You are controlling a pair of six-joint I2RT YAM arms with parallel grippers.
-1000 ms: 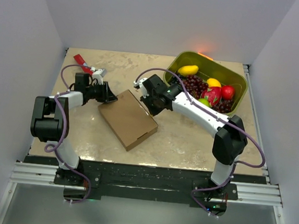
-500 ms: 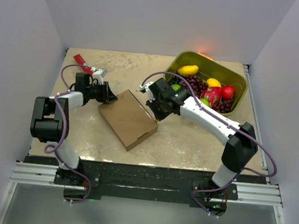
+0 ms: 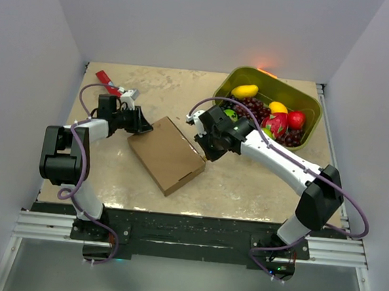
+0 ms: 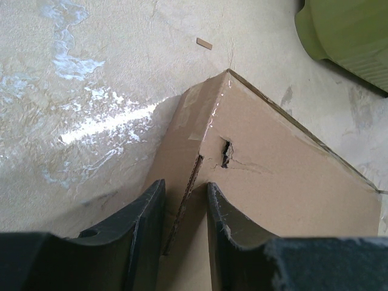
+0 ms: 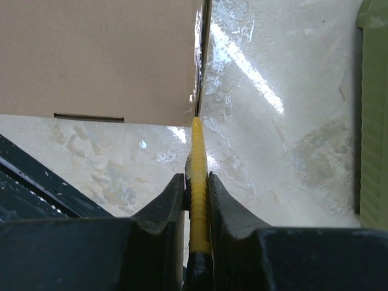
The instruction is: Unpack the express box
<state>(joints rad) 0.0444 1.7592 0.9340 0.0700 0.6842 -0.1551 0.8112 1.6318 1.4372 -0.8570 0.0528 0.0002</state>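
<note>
The express box (image 3: pixel 166 154): plain brown cardboard mailer, lid closed, lying flat on the surface (image 3: pixel 245 184) left of centre, turned diagonally. Glossy tape (image 4: pixel 203 121) wraps its far corner; a small tear (image 4: pixel 225 153) marks the top beside it.

Express box (image 3: pixel 166 153) is plain brown cardboard, zero print. Table (image 3: pixel 245 184) is beige with pale mottled streaks. Far right, an olive-green tub (image 3: pixel 291 91) holds yellow, red and dark purple fruit (image 3: pixel 252 112). The ridged stick (image 5: pixel 197 176) is bright yellow, there's a red strip (image 3: pixel 107 78) far left, and the arms (image 3: pixel 275 156) are white and black.

overhead, wrist-close — all on express box (image 3: pixel 166 154)
</note>
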